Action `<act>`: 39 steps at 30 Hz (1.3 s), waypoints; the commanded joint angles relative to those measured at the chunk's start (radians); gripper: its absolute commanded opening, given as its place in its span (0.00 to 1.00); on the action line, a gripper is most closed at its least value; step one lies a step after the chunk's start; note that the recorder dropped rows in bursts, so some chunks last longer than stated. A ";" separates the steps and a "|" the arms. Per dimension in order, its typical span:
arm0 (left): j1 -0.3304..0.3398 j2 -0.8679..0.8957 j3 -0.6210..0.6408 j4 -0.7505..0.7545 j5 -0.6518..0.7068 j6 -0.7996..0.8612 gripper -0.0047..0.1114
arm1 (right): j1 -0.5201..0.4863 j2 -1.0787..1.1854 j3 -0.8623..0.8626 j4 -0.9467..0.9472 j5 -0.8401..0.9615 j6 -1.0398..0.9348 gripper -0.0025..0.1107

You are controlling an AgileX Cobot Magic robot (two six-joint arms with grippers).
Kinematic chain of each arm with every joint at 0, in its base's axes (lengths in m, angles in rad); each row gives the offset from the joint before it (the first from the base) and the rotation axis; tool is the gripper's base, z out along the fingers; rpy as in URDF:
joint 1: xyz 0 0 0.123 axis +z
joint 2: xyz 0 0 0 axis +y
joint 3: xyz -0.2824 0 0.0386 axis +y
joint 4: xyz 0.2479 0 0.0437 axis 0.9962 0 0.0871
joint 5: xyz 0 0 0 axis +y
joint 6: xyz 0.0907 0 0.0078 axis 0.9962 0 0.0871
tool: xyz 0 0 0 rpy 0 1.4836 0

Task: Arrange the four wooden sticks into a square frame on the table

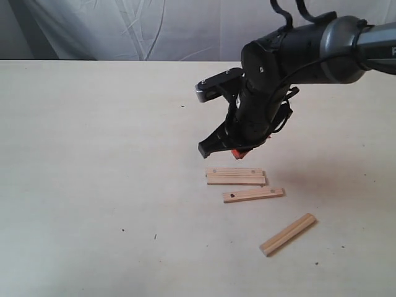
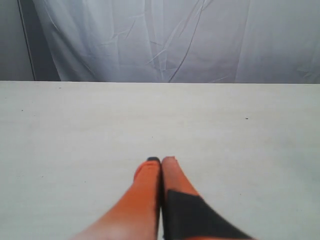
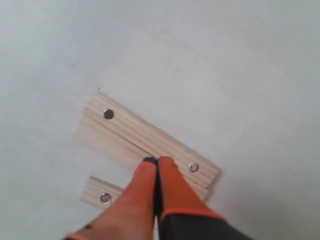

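Lower stick [image 3: 97, 190] partly hidden behind right gripper [image 3: 157, 160], stacked pair [image 1: 236, 177] perhaps two sticks

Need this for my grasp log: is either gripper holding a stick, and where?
Nothing is held: both the right gripper and the left gripper are shut on nothing.

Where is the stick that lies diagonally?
The diagonal stick lies lower right in the exterior view, on the table, apart from the middle stick up-left of it.

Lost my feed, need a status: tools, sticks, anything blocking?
Left tool shut, empty. Right tool shut, over paired sticks. Third stick, fourth stick loose; no square yet. Nothing blocking.
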 commanded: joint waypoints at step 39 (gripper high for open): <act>0.005 0.506 -0.444 -0.136 0.122 0.080 0.04 | -0.216 -0.010 0.000 0.177 0.028 -0.272 0.02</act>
